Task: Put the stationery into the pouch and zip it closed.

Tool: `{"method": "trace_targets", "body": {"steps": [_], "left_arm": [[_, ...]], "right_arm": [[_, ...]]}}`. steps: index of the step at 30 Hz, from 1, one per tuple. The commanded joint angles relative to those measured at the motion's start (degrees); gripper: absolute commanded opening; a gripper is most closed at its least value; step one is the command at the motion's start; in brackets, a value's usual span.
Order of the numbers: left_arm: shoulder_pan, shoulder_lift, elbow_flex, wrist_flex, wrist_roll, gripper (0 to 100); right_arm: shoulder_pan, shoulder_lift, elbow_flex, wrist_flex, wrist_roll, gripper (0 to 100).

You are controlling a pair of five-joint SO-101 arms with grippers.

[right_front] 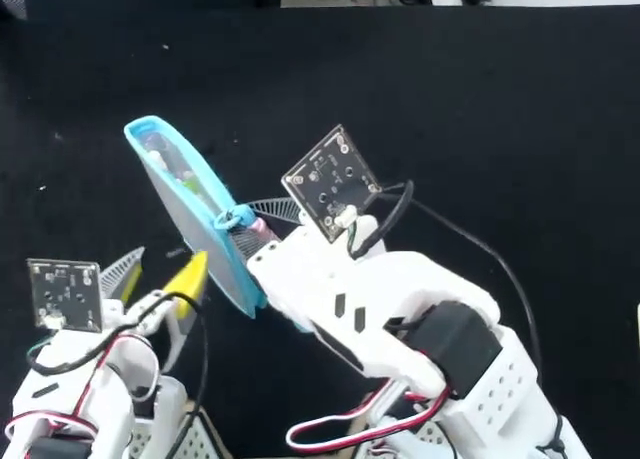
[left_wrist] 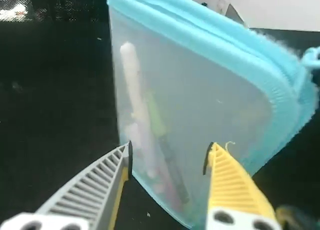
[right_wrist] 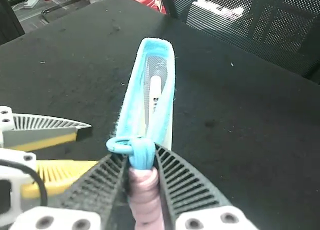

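Held in the air above the black table (right_front: 480, 129), the pouch (right_front: 190, 219) runs, in the high view, from the far left toward the near centre. Its blue-trimmed zip edge faces up. The right gripper (right_front: 245, 224) meets that edge at its near end, at the zipper pull (right_front: 235, 219). The left gripper (right_front: 172, 254) sits near the pouch's near end, its grey and yellow fingers spread wide and its yellow tip just beside the translucent wall.

Left wrist view: the pouch's clear side stands just beyond the parted fingers. Pens (left_wrist: 150, 130) lie inside along its length, one white, one green-capped.

Right wrist view: the pouch is seen end-on, its long axis pointing straight away from the gripper. Its mouth is parted at the far end, with a white pen visible inside. The dark fingers are drawn narrow on the blue loop of the pull. A pink cylindrical piece (right_wrist: 145, 200) lies between them; what it is cannot be told.
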Motion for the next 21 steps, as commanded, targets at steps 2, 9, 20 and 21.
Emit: {"method": "trace_targets", "body": {"steps": [2,9,20,21], "left_arm": [[11.1,0.2,-4.2,5.2,1.2,26],[20.1,0.5,-3.2,4.6,1.7,26],[18.5,0.7,6.1,-8.7,4.5,21],[16.7,0.6,7.0,-8.4,4.3,21]], "right_arm": [[0.6,0.2,-3.2,-1.9,0.4,1.1],[0.5,0.2,-3.2,-1.8,0.5,1.1],[0.5,0.2,-3.0,-1.7,0.5,1.1],[0.5,0.2,-3.0,-1.7,0.5,1.1]]}}
